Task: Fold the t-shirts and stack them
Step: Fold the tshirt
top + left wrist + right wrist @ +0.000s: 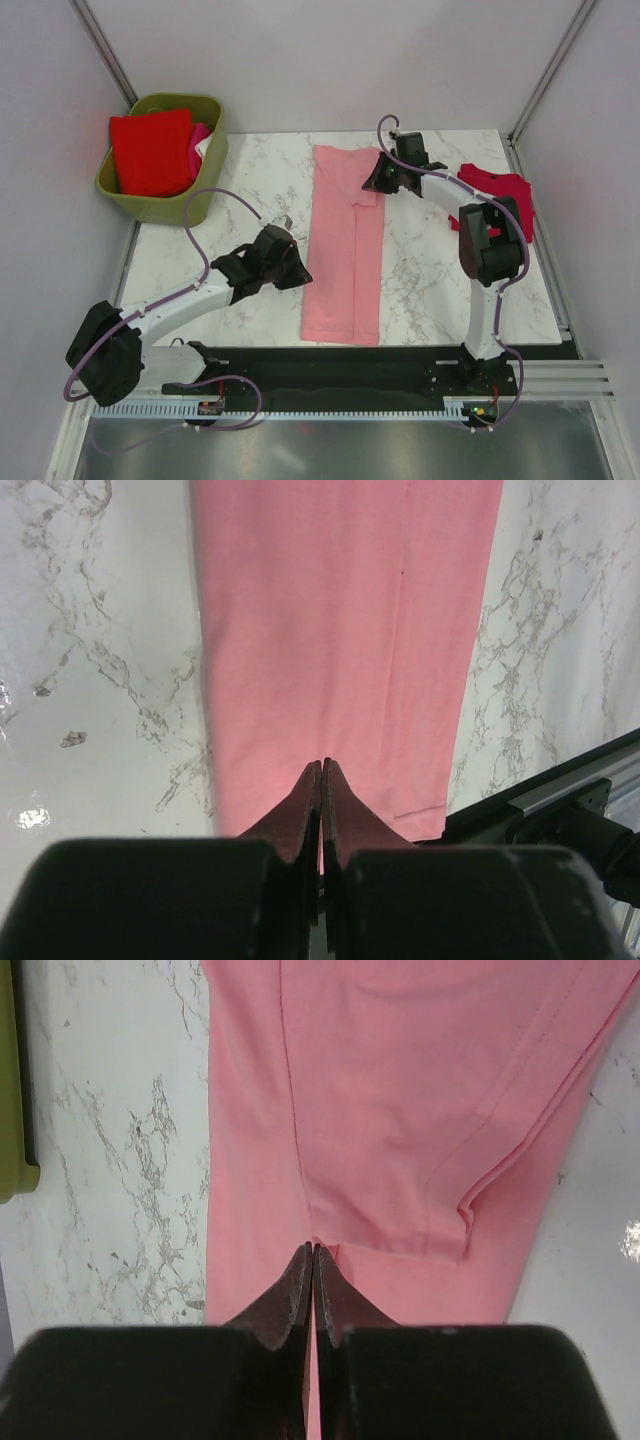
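Note:
A light pink t-shirt [345, 245] lies on the marble table as a long lengthwise strip with a sleeve folded inward near its far end. My left gripper [297, 268] is shut at the strip's left edge; in the left wrist view its tips [322, 763] meet over the pink cloth [340, 630]. My right gripper [372, 184] is shut at the far right of the strip. In the right wrist view its tips [314, 1247] meet at the folded sleeve's hem on the shirt [400, 1110]; whether cloth is pinched does not show. A dark crimson t-shirt [497, 192] lies folded at the right edge.
An olive-green basket [205, 200] stands at the back left corner, holding a bright red shirt [150, 150], a hot pink one [199, 134] and a bit of white. Its wall [10, 1080] shows in the right wrist view. The black base rail [340, 365] runs along the near edge.

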`<move>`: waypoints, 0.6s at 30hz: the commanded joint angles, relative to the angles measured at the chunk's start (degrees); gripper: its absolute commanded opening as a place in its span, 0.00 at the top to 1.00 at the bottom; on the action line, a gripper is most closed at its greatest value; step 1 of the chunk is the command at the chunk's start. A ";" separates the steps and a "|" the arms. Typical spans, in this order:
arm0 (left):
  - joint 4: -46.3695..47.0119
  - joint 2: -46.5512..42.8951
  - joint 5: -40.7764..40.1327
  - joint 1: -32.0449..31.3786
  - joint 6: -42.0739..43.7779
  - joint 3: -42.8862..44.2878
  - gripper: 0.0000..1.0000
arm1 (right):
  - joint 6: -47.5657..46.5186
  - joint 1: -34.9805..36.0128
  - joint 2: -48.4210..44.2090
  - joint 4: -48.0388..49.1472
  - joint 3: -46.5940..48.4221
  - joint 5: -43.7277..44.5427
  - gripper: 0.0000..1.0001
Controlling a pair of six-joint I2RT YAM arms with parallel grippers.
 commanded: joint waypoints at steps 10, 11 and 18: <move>1.85 3.26 -1.42 1.46 2.35 -1.77 0.98 | 8.96 -5.13 14.65 11.43 6.64 -9.20 0.97; 2.03 3.52 -1.42 1.98 2.17 -1.94 0.98 | 9.14 -5.22 15.61 11.35 6.64 -9.03 0.97; 3.61 9.41 -0.27 5.41 1.73 -0.54 0.98 | 10.72 -5.75 20.19 11.26 8.13 -6.65 1.00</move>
